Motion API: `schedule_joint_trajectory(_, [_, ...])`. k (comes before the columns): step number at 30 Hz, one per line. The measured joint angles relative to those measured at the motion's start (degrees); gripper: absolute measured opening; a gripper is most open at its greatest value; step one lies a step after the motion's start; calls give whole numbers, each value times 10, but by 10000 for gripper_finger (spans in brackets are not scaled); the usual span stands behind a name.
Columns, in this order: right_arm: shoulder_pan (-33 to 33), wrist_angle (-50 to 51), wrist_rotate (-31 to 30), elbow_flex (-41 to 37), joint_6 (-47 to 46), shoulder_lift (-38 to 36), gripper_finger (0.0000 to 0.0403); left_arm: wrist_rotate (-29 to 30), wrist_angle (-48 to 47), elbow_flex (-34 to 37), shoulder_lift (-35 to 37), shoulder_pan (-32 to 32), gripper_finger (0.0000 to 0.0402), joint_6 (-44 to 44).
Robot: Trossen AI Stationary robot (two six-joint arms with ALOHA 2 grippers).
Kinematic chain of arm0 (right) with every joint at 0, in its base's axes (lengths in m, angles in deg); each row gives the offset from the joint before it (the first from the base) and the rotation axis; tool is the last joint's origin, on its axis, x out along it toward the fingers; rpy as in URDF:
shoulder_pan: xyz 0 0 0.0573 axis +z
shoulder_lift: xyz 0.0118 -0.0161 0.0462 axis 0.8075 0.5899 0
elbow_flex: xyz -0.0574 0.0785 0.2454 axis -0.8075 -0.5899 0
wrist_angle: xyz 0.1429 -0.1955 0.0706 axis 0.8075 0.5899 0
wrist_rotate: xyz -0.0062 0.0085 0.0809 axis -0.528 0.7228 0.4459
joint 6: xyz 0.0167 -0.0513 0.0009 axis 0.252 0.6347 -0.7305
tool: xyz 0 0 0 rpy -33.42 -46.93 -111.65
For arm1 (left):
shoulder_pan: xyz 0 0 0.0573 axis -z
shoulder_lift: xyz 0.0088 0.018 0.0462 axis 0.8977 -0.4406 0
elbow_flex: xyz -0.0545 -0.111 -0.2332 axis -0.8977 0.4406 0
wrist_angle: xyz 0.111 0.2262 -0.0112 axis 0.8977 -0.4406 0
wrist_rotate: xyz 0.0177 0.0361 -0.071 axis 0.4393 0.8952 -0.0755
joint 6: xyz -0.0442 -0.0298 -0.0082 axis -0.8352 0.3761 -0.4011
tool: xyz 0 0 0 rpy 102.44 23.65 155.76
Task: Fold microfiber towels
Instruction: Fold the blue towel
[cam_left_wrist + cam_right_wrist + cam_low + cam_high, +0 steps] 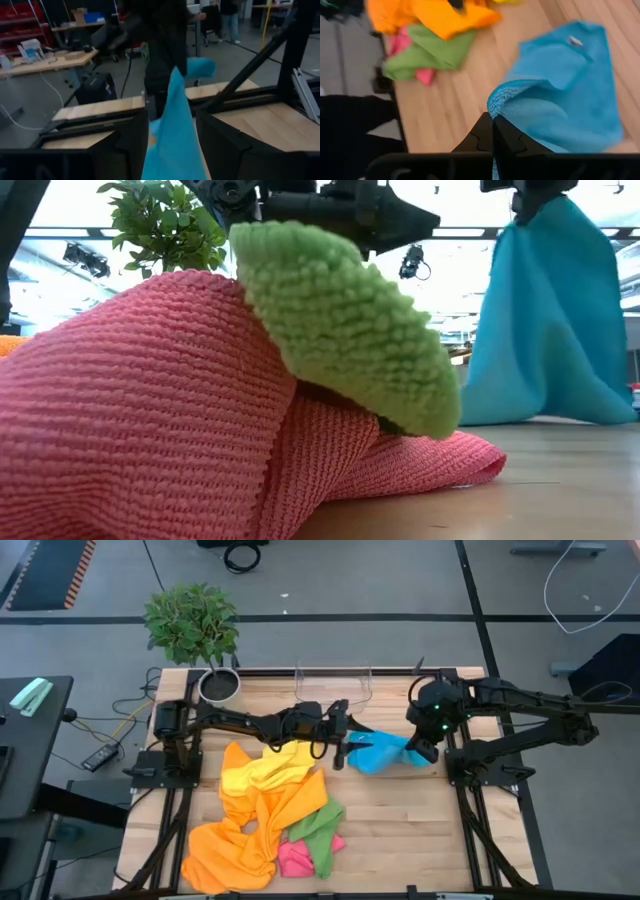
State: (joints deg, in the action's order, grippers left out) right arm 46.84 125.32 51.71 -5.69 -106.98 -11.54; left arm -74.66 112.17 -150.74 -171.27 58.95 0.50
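The right gripper [492, 131] has its fingers pressed together on an edge of the blue towel [385, 752], and the cloth hangs from that pinch over the table [400, 830], spreading wider toward its lower hem, which rests on the wood in the low view. The left gripper [167, 145] faces it from the other side with its fingers apart, and the blue towel runs up through the gap between them. Whether those fingers touch the cloth cannot be told.

This looks like the pick-and-spread step: one edge secured, the second hold not yet made. The next move probably calls for the left gripper to close on the cloth between its fingers so the pair can stretch it flat.

The towel's long axis runs downward from the right gripper's pinch. The orange towel [240, 840], yellow towel [265, 770], green towel [318, 830] and pink towel [295, 858] lie heaped well to the near side of the left gripper.
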Motion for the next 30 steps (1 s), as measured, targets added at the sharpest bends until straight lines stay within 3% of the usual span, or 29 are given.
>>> schedule_joint_trajectory(13, [0,-76,8,0,-5,26,2,-21,-97,-132,-61,15,173,36])
schedule_joint_trajectory(23, [0,-101,17,0,-2,37,2,-24,-134,-135,-61,16,165,45])
schedule_joint_trajectory(26, [0,-101,17,0,-2,37,2,-24,-136,-135,-61,16,134,45])
schedule_joint_trajectory(30, [0,-101,17,0,-2,37,8,-24,-137,-135,-61,17,46,45])
